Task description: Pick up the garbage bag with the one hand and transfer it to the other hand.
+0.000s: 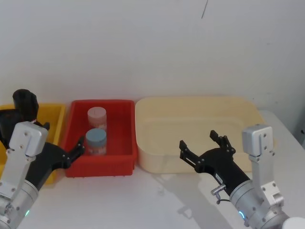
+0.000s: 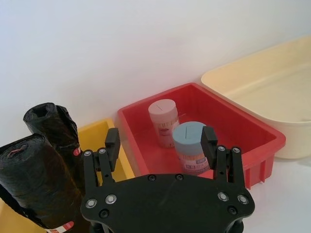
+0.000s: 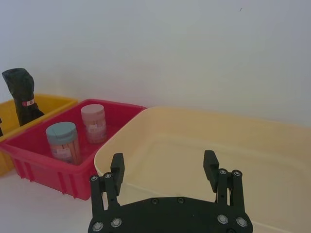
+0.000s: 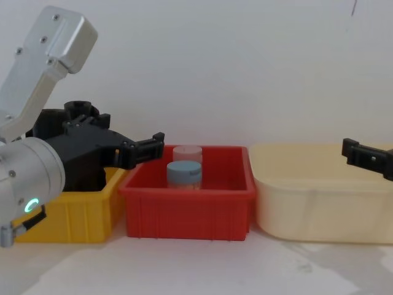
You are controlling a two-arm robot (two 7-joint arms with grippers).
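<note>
Left wrist view: the left gripper (image 2: 161,145) is spread wide and holds nothing, its fingers pointing toward the red bin (image 2: 262,155), where a blue-lidded jar (image 2: 190,145) stands just beyond them. The garbage bag (image 2: 34,179) stands untouched in the yellow bin (image 2: 97,131) close beside this gripper, next to a slimmer black roll (image 2: 53,124). The right gripper (image 3: 164,167), likewise open and empty, hovers at the cream tub (image 3: 204,131), well apart from the bag.

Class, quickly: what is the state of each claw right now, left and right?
Left claw: open, holding nothing.
Right claw: open, holding nothing.
</note>
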